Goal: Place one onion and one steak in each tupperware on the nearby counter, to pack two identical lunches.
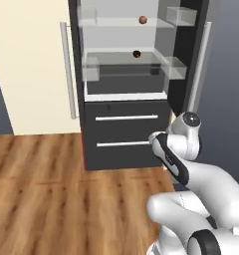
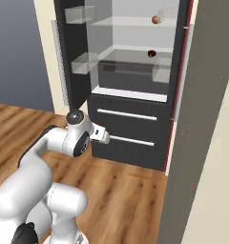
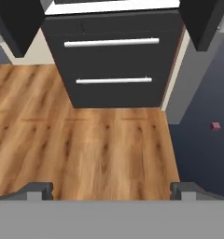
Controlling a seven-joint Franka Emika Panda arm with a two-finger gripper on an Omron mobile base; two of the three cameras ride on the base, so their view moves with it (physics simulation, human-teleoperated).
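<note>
An orange-brown onion [image 1: 143, 20] [image 2: 156, 19] rests on the upper glass shelf of the open fridge. On the shelf below lies a small dark reddish-brown steak [image 1: 137, 53] [image 2: 151, 53]. My gripper [image 3: 111, 189] is open with nothing between its fingertips [image 3: 39, 189]. It hangs low in front of the fridge, well below both shelves, and points down at the wooden floor and the fridge's drawers. In the right base view the hand [image 2: 103, 135] sits at drawer height. The tupperware and the counter are out of view.
The fridge's two dark drawers [image 1: 126, 133] with silver bar handles fill its lower half. Its doors stand open to the left [image 1: 32, 64] and right [image 1: 203, 55], with clear bins. A wall edge [image 2: 202, 157] stands close on the right. A tiny pink cube [image 3: 215, 126] lies on dark floor.
</note>
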